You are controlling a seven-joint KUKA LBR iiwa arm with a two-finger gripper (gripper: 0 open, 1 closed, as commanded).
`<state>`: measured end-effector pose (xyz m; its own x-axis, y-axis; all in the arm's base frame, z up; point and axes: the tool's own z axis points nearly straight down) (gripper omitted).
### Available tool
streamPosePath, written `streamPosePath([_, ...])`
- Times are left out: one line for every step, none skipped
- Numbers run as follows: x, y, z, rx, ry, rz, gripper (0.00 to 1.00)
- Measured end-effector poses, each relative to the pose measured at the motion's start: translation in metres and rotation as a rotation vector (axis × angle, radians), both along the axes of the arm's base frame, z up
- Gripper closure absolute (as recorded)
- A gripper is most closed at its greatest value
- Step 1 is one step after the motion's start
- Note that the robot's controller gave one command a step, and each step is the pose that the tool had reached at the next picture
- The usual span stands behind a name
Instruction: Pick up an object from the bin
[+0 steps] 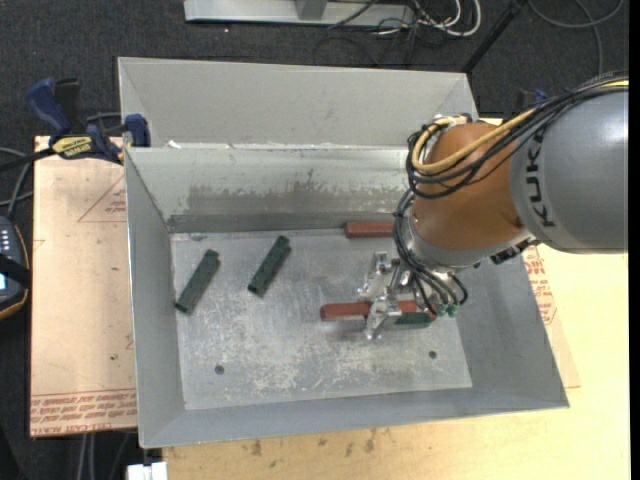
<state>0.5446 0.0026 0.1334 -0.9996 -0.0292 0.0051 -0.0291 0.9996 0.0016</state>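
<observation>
The fingers [376, 326] of the gripper [378, 306] stand apart, one toward 12 o'clock and one toward 6 o'clock. Between them lies the right end of a red-brown bar [345, 311]. Whether the metal touches the bar I cannot tell.

The bar is a short, flat, straight stick with squared ends. It lies flat on the floor of the bin [300, 368], its length running from 9 to 3 o'clock. It sits just to the 3 o'clock side of the floor's middle, and its free end points toward 9 o'clock. Just at 3 o'clock of the fingers a bit of dark green [410, 319] shows under the wrist. Too much of it is hidden to say what it is.

The gripper points down at the floor. Above it sits the rounded orange cover [460, 203], looped with yellow and black cables [432, 158]. From there the thick grey link [585, 168] goes off toward 2 o'clock, over the bin's right wall.

A second red-brown bar [368, 229] lies at 12 o'clock of the gripper, along the foot of the back wall. Two dark green bars lie well apart from the gripper, both tilted alike. One [269, 265] is at 10 o'clock of the floor's middle, and the other [197, 280] is beyond it, near the left wall.
</observation>
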Motion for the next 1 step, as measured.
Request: streamPosePath([-0.0057,0.0029,0.1301,-0.001,-0.008,-0.035,1.0])
